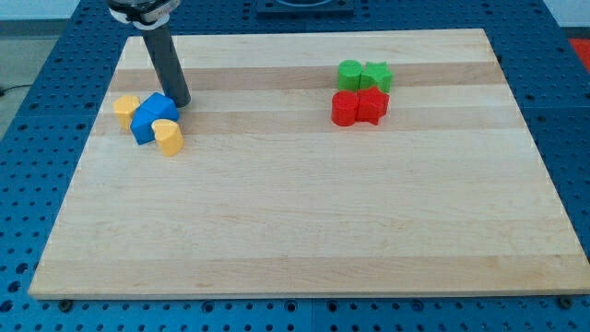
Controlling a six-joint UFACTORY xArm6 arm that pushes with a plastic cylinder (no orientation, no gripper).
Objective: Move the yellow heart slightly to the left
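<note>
The yellow heart (168,136) sits near the worktop's (304,231) upper-left corner in the view, at the lower right of a small cluster. It touches the blue blocks (150,117), which look like 2 pieces pressed together; their exact shapes are hard to tell. A second yellow block (127,110) rests against the cluster's left side.

There is no claw on this arm, so nothing can open, close or grip; it ends in a dark rod, and my tip (181,103) stands just beside the blue blocks on their upper-right side, above and slightly right of the heart.

The heart looks like a small, rigid, light piece that should slide easily on smooth wood. It cannot be held, only pushed, so contact belongs on its right flank, low and near the middle. An off-centre push on the curved side would likely spin it rather than shift it. Since blue is touching it, a leftward push may drag that block along too.

The worktop is pale, flat wood, lying on a blue perforated base (37,55). Left of the heart there is bare board below the other yellow block. Well apart at the upper right sit 2 green blocks (363,75) above 2 red blocks (359,107).
</note>
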